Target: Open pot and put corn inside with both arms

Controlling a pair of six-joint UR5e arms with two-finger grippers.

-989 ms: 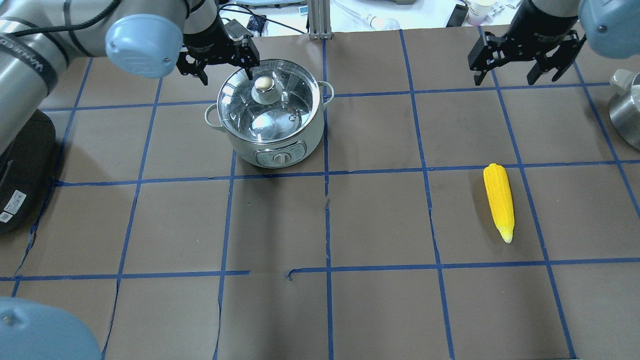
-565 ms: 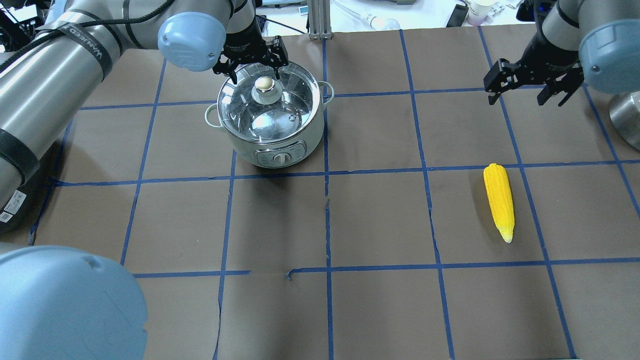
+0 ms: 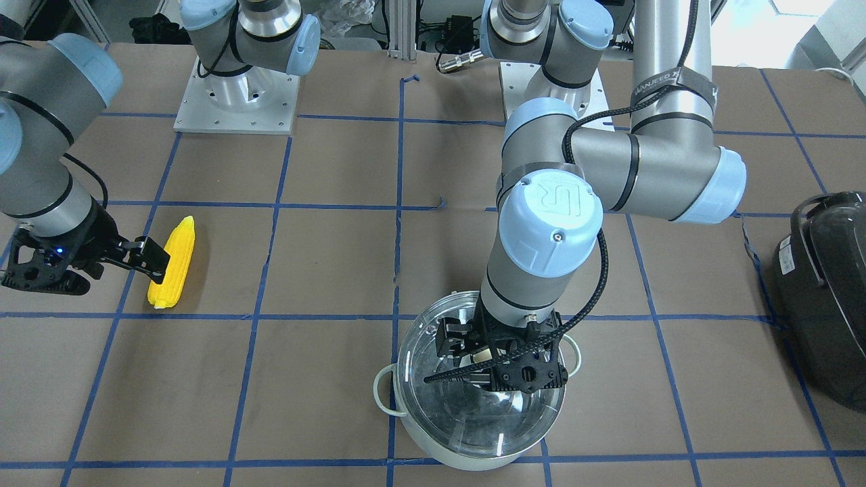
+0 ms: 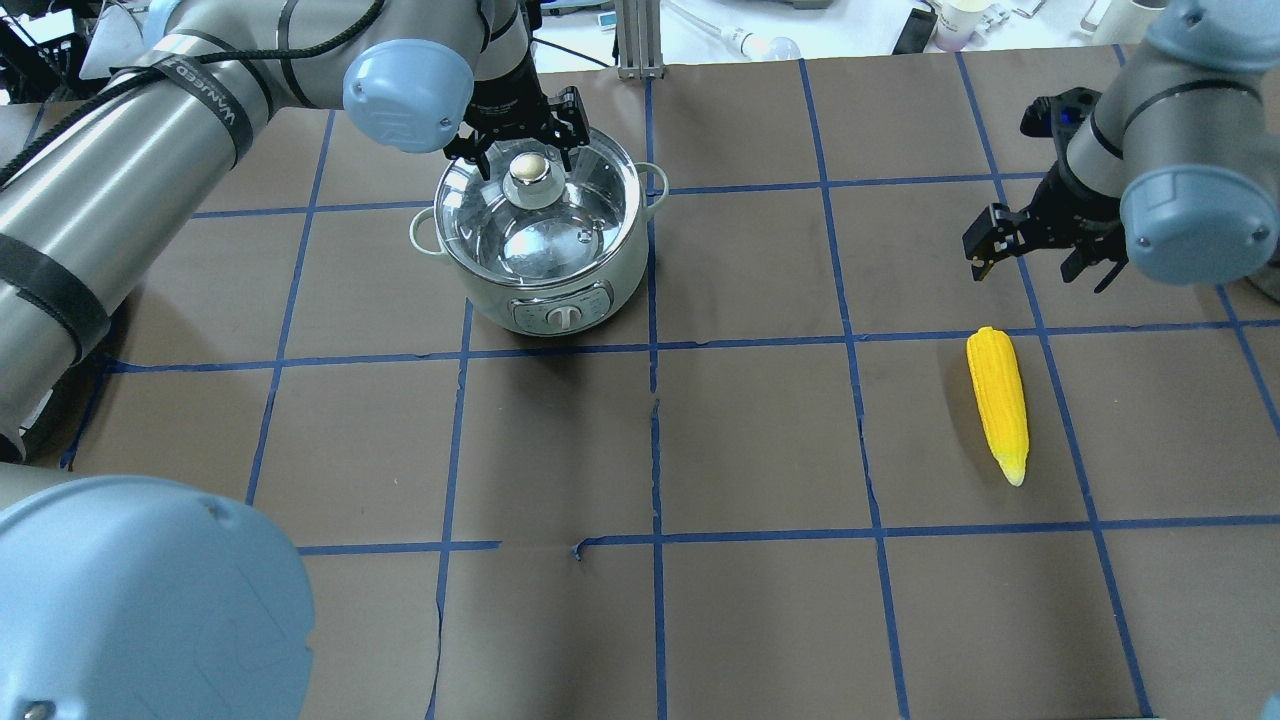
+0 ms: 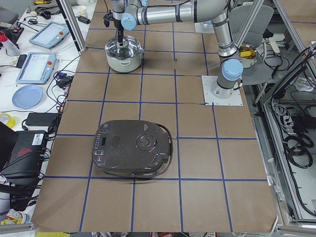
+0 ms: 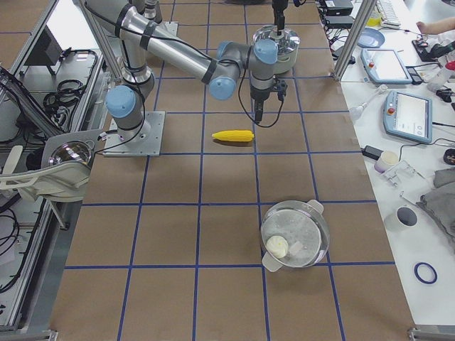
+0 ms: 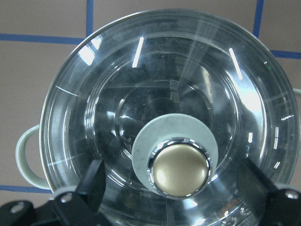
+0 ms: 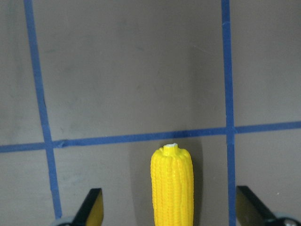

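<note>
Left gripper (image 4: pixel 525 152), shifted over lid knob (image 7: pixel 181 169) of pot (image 4: pixel 560 290), jaws wide astride it; right gripper (image 4: pixel 1038 262), lowered toward corn (image 4: pixel 998 400), jaws wide.

Lid knob (image 7: pixel 180 168): left gripper (image 4: pixel 523 152) fingers (image 7: pixel 91 181) stand on either side of it, with a gap at each.
Corn (image 4: pixel 998 403) flanks: bare table (image 4: pixel 760 440) on both sides; right gripper (image 4: pixel 1035 258) fingers (image 8: pixel 94 203) are spread wider than the cob.
Pot (image 4: pixel 545 290) to corn: bare paper between.
Table ends: dark cooker (image 5: pixel 132 148) and steel open pan (image 6: pixel 295 234), both well apart from pot and corn.
</note>
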